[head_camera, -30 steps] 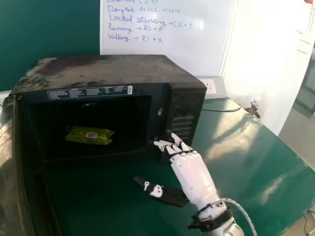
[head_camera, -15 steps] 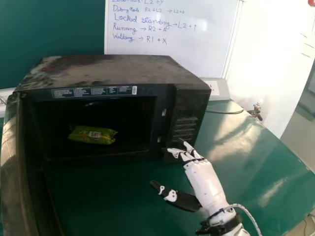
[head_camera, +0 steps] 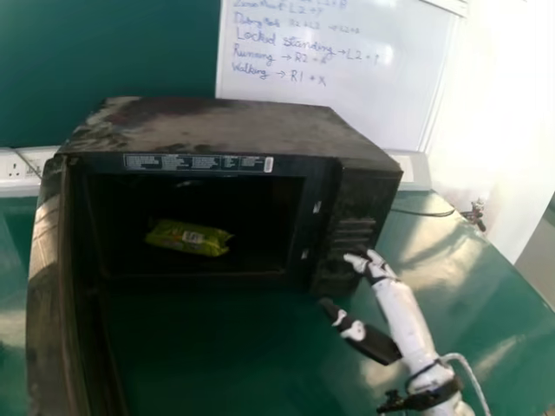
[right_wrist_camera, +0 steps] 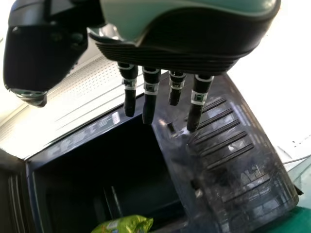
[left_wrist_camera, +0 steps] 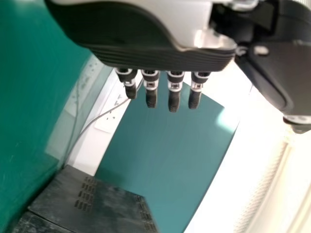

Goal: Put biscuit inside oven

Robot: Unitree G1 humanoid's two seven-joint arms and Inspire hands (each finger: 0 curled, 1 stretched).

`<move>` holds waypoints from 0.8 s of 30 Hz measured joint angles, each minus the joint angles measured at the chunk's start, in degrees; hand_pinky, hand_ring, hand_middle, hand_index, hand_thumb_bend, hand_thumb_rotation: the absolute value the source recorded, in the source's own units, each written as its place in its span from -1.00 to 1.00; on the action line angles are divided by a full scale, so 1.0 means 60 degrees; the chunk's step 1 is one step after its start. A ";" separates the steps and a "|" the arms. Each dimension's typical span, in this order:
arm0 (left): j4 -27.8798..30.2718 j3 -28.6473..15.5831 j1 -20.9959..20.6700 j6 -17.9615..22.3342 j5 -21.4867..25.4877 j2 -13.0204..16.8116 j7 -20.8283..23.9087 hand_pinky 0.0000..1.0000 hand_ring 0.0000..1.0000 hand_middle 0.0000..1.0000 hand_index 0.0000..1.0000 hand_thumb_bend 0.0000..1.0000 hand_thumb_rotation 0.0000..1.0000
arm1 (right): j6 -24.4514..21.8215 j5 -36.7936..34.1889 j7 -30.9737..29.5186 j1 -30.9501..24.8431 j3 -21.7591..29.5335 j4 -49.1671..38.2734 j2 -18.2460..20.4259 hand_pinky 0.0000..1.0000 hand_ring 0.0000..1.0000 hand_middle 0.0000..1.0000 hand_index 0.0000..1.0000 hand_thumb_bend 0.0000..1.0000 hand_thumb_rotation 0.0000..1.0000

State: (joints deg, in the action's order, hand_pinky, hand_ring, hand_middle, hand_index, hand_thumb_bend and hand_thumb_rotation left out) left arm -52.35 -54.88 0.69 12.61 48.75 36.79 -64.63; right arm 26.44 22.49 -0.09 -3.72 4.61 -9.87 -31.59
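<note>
Looks like a lab tbh: notes are scrawled on a whiteboard (head_camera: 381,95) at 1 o'clock, sockets (head_camera: 16,166) can be spotted at 9, and a grubby microwave (head_camera: 234,126) is parked on a green worktop (head_camera: 490,334).

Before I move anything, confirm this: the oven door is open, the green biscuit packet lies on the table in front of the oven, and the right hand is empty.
Not quite: the head view shows the biscuit packet inside the oven, not in front of it. The oven door is open and the right hand is empty, as you say.
</note>
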 measured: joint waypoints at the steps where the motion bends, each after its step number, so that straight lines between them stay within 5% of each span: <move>1: -0.0054 -0.0059 0.0000 -0.0014 0.0062 -0.0001 -0.0116 -0.96 -0.06 0.18 0.40 1.00 0.17 | -0.0050 -0.0338 -0.0172 -0.0017 0.0106 0.0031 -0.0001 0.51 0.67 0.73 0.73 0.79 0.32; 10: -0.0374 -0.0513 -0.0227 -0.0235 0.0669 0.0059 -0.0994 -0.89 -0.06 0.21 0.40 1.00 0.13 | -0.0172 -0.2110 -0.1131 0.0036 0.0989 0.1012 -0.0067 0.39 0.59 0.68 0.75 0.75 0.30; 24: -0.0957 -0.0548 -0.0761 -0.1190 0.0998 0.0319 -0.2834 -0.79 -0.23 -0.01 0.04 1.00 -0.03 | -0.2225 -0.2401 -0.1169 0.0012 0.1761 0.1078 0.0220 0.42 0.64 0.70 0.76 0.59 0.18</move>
State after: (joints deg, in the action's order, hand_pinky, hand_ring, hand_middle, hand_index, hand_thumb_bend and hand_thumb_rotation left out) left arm -58.10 -58.17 -3.88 5.47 54.74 38.70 -81.63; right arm 13.09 8.08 -7.10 -3.65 15.18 -3.40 -30.26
